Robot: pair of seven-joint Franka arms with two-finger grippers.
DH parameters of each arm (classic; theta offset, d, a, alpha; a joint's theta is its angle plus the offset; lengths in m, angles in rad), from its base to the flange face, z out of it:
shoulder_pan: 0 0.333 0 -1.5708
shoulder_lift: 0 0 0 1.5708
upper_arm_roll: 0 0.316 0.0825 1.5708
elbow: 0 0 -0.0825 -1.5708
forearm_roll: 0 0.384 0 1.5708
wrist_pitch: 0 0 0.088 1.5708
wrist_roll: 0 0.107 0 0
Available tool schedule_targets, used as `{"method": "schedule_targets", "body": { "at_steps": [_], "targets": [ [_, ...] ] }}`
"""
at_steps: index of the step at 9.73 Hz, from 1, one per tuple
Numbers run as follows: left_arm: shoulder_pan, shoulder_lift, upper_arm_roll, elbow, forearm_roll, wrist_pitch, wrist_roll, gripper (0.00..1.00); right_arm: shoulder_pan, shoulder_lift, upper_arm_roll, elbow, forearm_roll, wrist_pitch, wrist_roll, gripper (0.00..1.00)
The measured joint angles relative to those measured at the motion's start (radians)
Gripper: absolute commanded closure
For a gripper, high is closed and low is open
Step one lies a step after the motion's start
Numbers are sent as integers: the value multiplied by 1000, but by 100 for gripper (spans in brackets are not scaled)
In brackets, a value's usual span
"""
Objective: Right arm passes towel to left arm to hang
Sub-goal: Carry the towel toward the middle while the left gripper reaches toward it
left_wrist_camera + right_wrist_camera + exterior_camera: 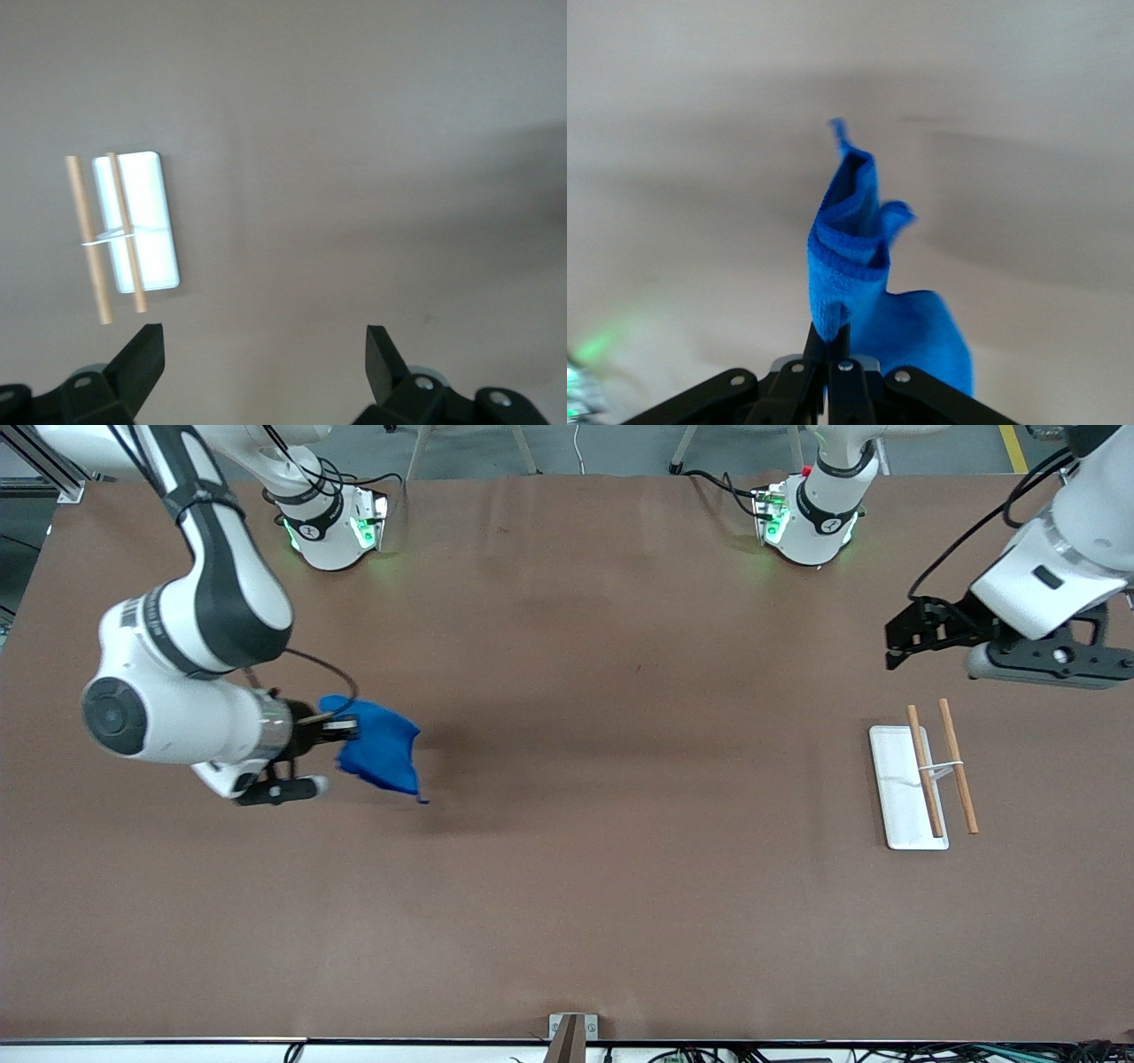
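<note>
The bright blue towel (pixel 379 753) hangs from my right gripper (pixel 345 729), which is shut on one edge of it and holds it off the brown table at the right arm's end. In the right wrist view the towel (pixel 859 257) rises bunched from the closed fingertips. My left gripper (pixel 897 642) is open and empty, up in the air at the left arm's end, over the table near the rack; its two fingers (pixel 142 359) stand wide apart in the left wrist view.
A small rack with a white base (pixel 899 784) and two wooden rods (pixel 959 766) lies on the table below my left gripper; it also shows in the left wrist view (pixel 146 221). A metal bracket (pixel 571 1032) sits at the table's near edge.
</note>
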Motion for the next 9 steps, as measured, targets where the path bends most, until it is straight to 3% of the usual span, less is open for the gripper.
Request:
{"method": "schedule_targets", "body": {
  "at_steps": [2,5,9],
  "targets": [
    [-10,13,0,-21,-95,20,10,0,2,1,68,3,203,32,24,99],
    [-13,49,-2,-90,-327,50,80,0,5,13,145,-8,523,113,71,99],
    [-10,153,-4,-137,-641,-6,161,0,11,30,304,-20,892,367,77,99]
  ]
}}
